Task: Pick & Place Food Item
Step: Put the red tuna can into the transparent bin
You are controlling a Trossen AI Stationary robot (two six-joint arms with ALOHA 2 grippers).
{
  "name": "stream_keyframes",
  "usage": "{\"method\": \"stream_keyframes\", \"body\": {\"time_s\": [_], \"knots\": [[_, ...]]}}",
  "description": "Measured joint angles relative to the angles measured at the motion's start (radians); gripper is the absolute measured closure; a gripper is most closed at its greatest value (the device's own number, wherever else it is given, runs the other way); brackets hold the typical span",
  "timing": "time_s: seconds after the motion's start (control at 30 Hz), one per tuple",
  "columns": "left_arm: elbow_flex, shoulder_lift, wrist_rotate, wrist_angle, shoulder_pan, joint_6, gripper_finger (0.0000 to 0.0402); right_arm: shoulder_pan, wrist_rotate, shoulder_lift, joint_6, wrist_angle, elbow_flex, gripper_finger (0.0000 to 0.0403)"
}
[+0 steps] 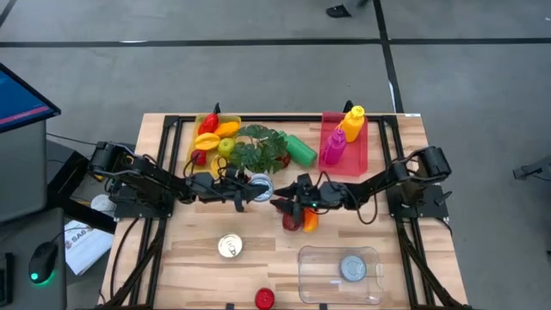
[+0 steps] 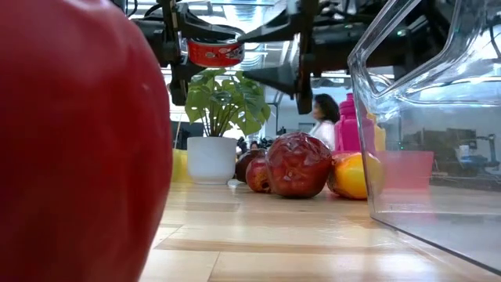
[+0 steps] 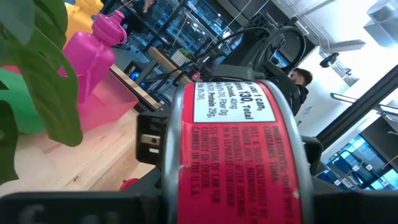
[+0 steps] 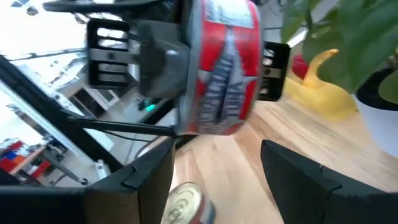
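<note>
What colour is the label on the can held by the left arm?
Red with white print, on the can; clearest in the left wrist view.

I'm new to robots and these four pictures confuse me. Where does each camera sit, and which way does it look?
High view: above the table, looking straight down; both arms show.
Low view: at tabletop height, looking across at the red can held overhead; arm parts hang above.
Left wrist view: on the left arm, looking along the left pincer shut on the can.
Right wrist view: on the right arm, past the open right pincer, facing the can.
Shared: both wrist views show the can.
</note>
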Motion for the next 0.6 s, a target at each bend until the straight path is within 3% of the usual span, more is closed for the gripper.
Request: {"method": "stream_keyframes", "body": {"time_s": [0.37,0.6], "knots": [[0.0,0.0,0.001,-0.005,0.0,0.003,0.0284,-0.031,-0.105,0.03,-0.046,-0.085,0.105,0.0169],[0.0,-0.001,0.001,-0.004,0.0,0.003,0.0284,-0.035,-0.104,0.03,-0.064,-0.098,0.114,0.0165]]}}
